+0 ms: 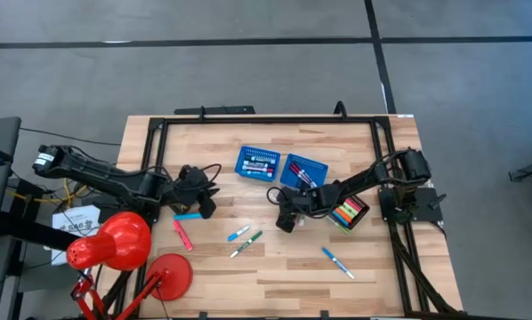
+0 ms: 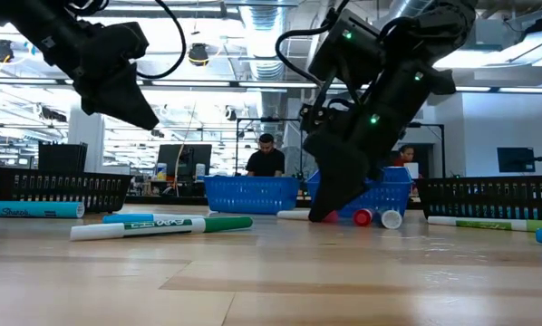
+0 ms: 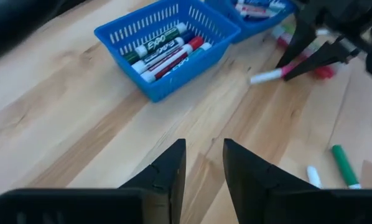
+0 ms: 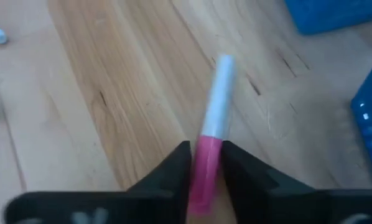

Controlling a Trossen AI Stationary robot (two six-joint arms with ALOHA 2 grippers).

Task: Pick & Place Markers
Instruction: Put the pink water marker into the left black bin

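Two arms low over table, right gripper (image 4: 204,163) jaws clamped on pink marker (image 4: 212,134), left gripper (image 3: 203,163) jaws apart, empty.

On the wooden table (image 1: 275,271), two blue perforated baskets (image 1: 258,164) sit side by side near its far edge, a small black tray (image 1: 355,213) lies toward its right side, and a red desk lamp (image 1: 115,242) overhangs its front-left corner.
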